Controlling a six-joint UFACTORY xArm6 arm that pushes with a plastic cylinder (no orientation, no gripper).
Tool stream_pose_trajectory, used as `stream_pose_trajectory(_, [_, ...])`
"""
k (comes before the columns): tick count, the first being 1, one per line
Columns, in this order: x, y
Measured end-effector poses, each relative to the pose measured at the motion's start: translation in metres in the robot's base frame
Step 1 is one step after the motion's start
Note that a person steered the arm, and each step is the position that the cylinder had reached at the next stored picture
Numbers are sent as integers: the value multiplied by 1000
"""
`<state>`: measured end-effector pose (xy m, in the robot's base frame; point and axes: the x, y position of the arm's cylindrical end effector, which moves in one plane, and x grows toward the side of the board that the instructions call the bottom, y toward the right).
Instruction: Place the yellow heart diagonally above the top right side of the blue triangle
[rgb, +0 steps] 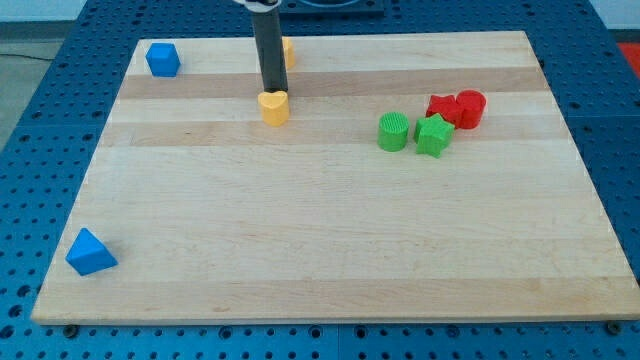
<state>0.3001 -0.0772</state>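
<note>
The yellow heart (273, 107) lies on the wooden board towards the view's top, left of centre. My tip (272, 90) stands right at the heart's top edge, touching or nearly touching it. The blue triangle (89, 252) sits far off in the board's bottom left corner. The rod rises from the tip to the view's top edge.
A blue block (162, 60) sits at the top left corner. Another yellow block (287, 52) is partly hidden behind the rod. A green cylinder (393, 131), a green star (434, 135), a red star (443, 107) and a red cylinder (470, 108) cluster at the right.
</note>
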Motion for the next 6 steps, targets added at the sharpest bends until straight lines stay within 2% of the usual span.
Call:
stream_pose_trajectory(2, [8, 58])
stream_pose_trajectory(3, [52, 1])
stream_pose_trajectory(4, [69, -26])
stream_pose_trajectory(5, [24, -38])
stream_pose_trajectory(6, [55, -79])
